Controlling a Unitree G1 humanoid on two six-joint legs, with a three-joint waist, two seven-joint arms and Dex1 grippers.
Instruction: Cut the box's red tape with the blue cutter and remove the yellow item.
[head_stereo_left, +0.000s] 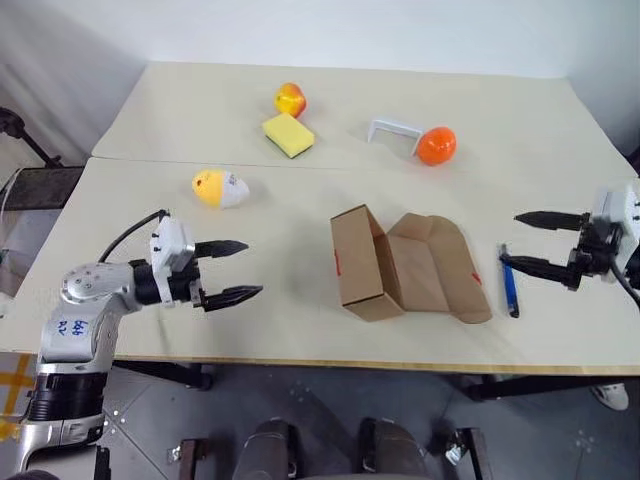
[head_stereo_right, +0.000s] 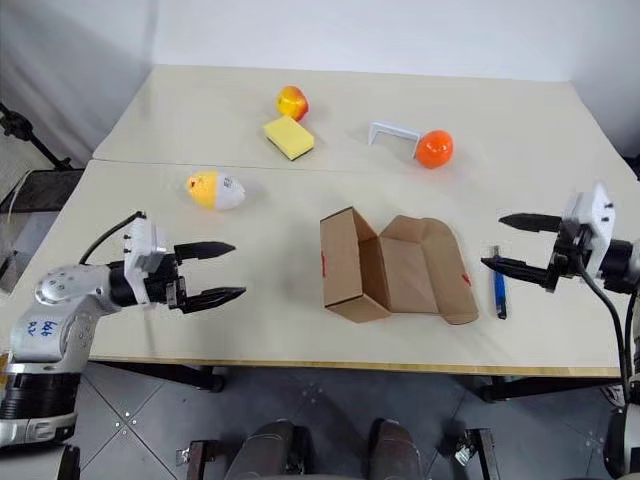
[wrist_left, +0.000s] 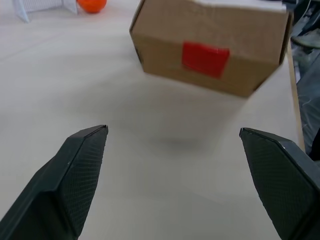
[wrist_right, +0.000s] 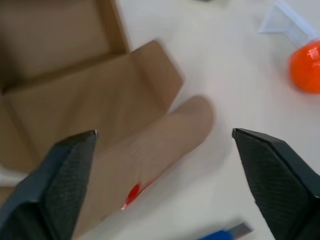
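Head view: left gripper hovering level w/ fingers apart, pointing at the opened box, yellow item lying beyond it, right gripper spread above blue cutter; wrist views: red tape facing left fingers.

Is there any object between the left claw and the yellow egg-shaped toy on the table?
Nothing visible stands in the way. The yellow item lies alone on the bare table, farther from the robot than the open left claw. The box lies opened and off to the claw's right, not between them.
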